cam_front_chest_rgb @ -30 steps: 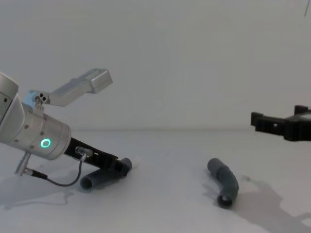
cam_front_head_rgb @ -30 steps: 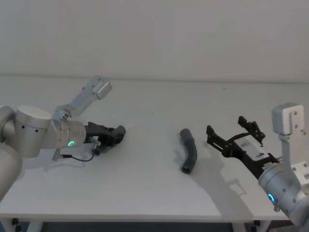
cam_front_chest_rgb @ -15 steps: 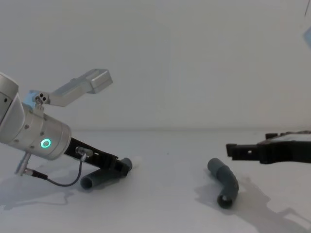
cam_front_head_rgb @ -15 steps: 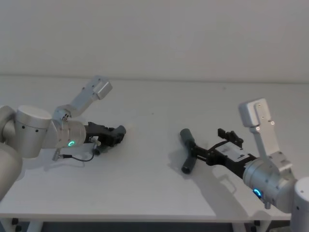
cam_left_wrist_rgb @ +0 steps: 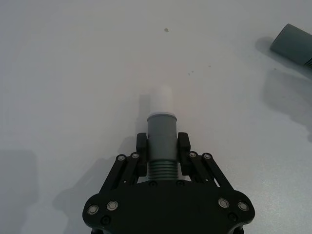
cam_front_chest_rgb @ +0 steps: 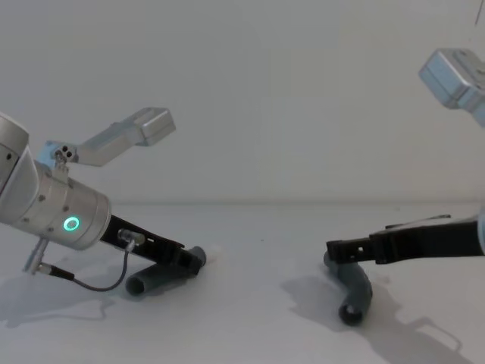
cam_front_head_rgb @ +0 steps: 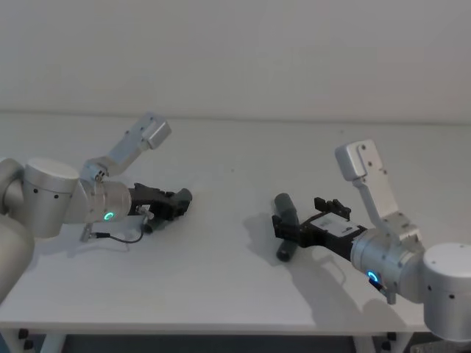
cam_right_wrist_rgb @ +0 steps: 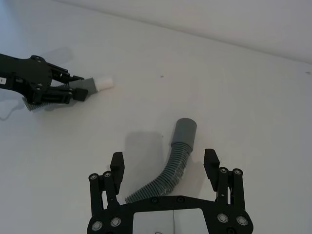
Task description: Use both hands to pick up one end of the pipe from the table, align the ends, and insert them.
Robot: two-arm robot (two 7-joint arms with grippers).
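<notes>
Change: right gripper (cam_front_head_rgb: 302,215) has swung in from the tabletop's (cam_front_head_rgb: 221,287) right edge and dropped low around the elbow piece (cam_front_head_rgb: 284,204); left gripper (cam_front_head_rgb: 176,203) has stayed put.
Right side: right gripper's jaws are spread wide, one finger on either side of the elbow piece's ribbed bend, neither touching it.
Pipe on the right: elbow piece lies flat on the tabletop's right half, its collared mouth (cam_right_wrist_rgb: 185,129) toward the far edge.
Left side: left gripper is clamped on the white-tipped piece (cam_left_wrist_rgb: 161,129) near the left edge.
Tip: white tip (cam_left_wrist_rgb: 160,100) juts past the fingers toward the tabletop's middle, well apart from the elbow piece.
</notes>
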